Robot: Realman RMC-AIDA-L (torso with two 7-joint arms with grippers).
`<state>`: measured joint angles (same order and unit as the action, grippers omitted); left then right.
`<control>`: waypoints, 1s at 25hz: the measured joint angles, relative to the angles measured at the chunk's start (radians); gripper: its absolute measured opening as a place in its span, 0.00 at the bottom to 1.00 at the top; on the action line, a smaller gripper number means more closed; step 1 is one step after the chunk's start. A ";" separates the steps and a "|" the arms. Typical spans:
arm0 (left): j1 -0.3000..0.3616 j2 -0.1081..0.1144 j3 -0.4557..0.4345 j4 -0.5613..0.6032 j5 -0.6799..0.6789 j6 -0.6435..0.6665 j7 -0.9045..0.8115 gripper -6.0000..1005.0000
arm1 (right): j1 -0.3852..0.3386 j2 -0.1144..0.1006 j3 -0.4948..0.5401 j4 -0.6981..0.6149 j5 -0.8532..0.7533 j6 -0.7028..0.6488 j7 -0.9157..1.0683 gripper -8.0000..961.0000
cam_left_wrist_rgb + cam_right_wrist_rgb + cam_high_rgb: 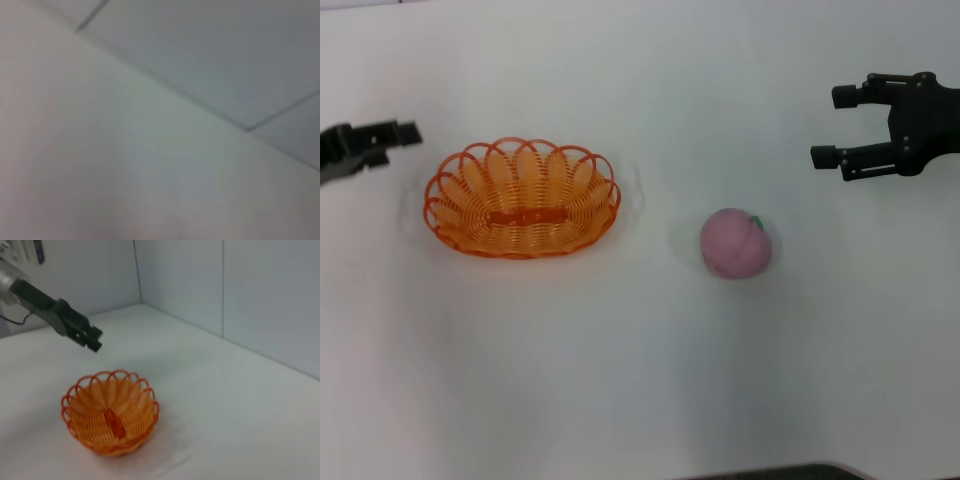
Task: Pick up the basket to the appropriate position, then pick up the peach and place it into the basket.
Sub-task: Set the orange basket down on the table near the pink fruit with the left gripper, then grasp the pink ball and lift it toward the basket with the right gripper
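White tabletop [620, 400] carries both items. Left gripper [405, 135] (open, but how far cannot be told) hovers just beside the basket [522, 200]; its light, springy rim suits a pinch. Right gripper [832, 127], spread, hangs near the soft peach [735, 243].

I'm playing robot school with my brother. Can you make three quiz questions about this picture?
1. True or false: the peach is already inside the basket.
2. Which gripper is nearer the basket?
A. left gripper
B. right gripper
3. Fill in: the basket and the peach both sit on the white ____.

Key
1. False. The peach lies on the table, apart from the basket, on its right.
2. A. It hangs just off the basket's left end; the open right gripper is up beyond the peach.
3. table
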<state>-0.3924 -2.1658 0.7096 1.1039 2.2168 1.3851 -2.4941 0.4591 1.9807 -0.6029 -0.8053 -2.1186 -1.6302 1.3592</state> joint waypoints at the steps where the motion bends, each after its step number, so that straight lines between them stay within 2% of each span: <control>1: 0.004 0.000 -0.020 0.007 -0.054 0.038 0.085 0.46 | 0.001 0.003 0.007 0.000 0.004 -0.002 0.001 0.90; 4: 0.019 0.000 -0.074 0.006 -0.198 0.201 0.355 0.53 | 0.003 0.012 0.026 0.000 0.028 -0.018 0.009 0.89; 7: 0.050 -0.003 -0.099 -0.019 -0.286 0.334 0.604 0.62 | 0.004 0.017 0.030 0.000 0.070 -0.025 0.050 0.89; 9: 0.078 -0.005 -0.108 -0.046 -0.305 0.352 0.725 0.67 | 0.006 0.018 0.033 0.000 0.117 -0.025 0.096 0.89; 12: 0.115 -0.007 -0.119 -0.076 -0.309 0.359 0.849 0.70 | 0.019 0.008 0.034 -0.014 0.170 -0.024 0.189 0.89; 15: 0.139 -0.008 -0.120 -0.102 -0.284 0.366 0.924 0.78 | 0.047 -0.004 0.026 -0.067 0.170 -0.047 0.331 0.89; 17: 0.150 -0.008 -0.122 -0.117 -0.258 0.370 0.950 0.83 | 0.070 -0.009 0.017 -0.107 0.157 -0.108 0.405 0.89; 22: 0.164 -0.008 -0.128 -0.143 -0.223 0.405 0.983 0.85 | 0.128 -0.006 0.007 -0.250 0.084 -0.310 0.517 0.89; 25: 0.166 -0.008 -0.129 -0.156 -0.222 0.411 0.988 0.85 | 0.144 -0.002 -0.022 -0.324 0.019 -0.347 0.565 0.89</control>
<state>-0.2265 -2.1743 0.5811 0.9483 1.9943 1.7963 -1.5063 0.6033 1.9791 -0.6253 -1.1291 -2.0996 -1.9769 1.9239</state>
